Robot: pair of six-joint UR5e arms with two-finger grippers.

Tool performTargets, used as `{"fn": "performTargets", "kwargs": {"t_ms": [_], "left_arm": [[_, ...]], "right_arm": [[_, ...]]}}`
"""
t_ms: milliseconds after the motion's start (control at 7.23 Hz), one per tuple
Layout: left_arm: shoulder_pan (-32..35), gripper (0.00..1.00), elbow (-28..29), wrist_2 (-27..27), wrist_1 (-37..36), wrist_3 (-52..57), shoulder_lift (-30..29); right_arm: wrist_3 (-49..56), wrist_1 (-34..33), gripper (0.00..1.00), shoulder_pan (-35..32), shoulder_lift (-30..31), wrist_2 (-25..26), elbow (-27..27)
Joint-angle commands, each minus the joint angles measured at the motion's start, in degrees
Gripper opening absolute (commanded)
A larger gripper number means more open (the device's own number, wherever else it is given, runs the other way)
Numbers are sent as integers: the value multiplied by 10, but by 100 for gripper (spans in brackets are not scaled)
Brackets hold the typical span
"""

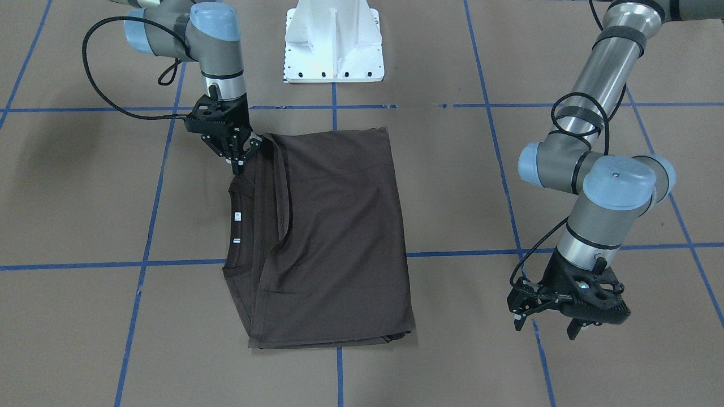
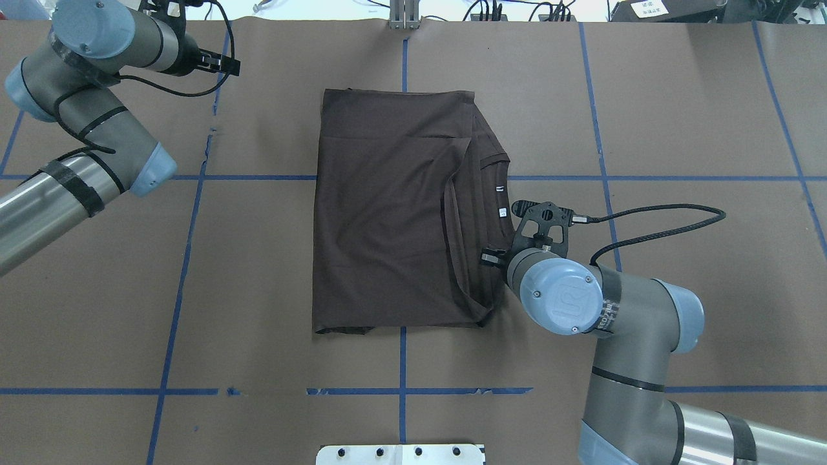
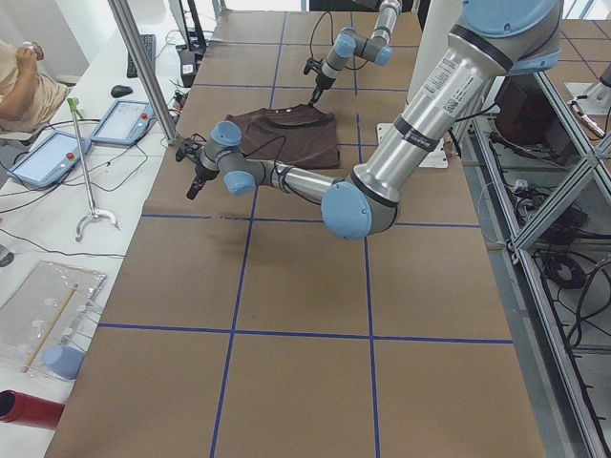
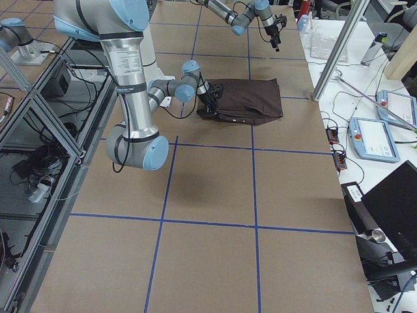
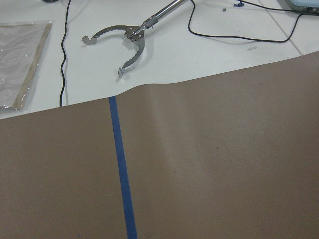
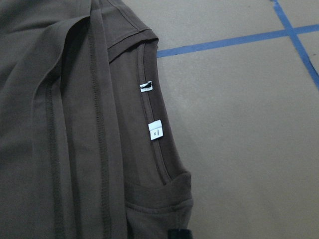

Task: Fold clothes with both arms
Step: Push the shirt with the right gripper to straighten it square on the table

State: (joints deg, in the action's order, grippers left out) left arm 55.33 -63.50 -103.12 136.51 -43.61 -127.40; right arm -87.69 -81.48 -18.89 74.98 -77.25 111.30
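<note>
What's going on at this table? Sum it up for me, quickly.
A dark brown short-sleeved T-shirt is being folded on the brown paper-covered table. It lies flat, already folded into a rough rectangle, with its ribbed collar at one side. The right gripper is down at the shoulder edge beside the collar, fingers drawn together, apparently pinching the cloth. The left gripper hangs open over bare table, well apart from the shirt.

Front-facing and overhead cameras looked steeply down on the T-shirt [image 1: 334, 237] from opposite sides, sharing it. Both end cameras saw it from afar. The right wrist camera sat close over its collar [image 6: 162, 154]; the left wrist camera faced away.
</note>
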Motion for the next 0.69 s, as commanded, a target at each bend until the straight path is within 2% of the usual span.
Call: {"fn": "performTargets", "kwargs": {"t_ms": [0,138,415,554], "left_arm": [[-2,100,-1,-1,0,-4,0],[-3,100,-8,-2,-1,-4,3],[-6,100,-51,-52,-7,-6,34],[-7,100,-67,-55,-8,-6,42]], "right_arm": [[0,0,98,23,29,18,23],[9,0,100,23,20,22,29],[86,14,100,32,17,8,35],[124,57,100,43,19,7,36]]}}
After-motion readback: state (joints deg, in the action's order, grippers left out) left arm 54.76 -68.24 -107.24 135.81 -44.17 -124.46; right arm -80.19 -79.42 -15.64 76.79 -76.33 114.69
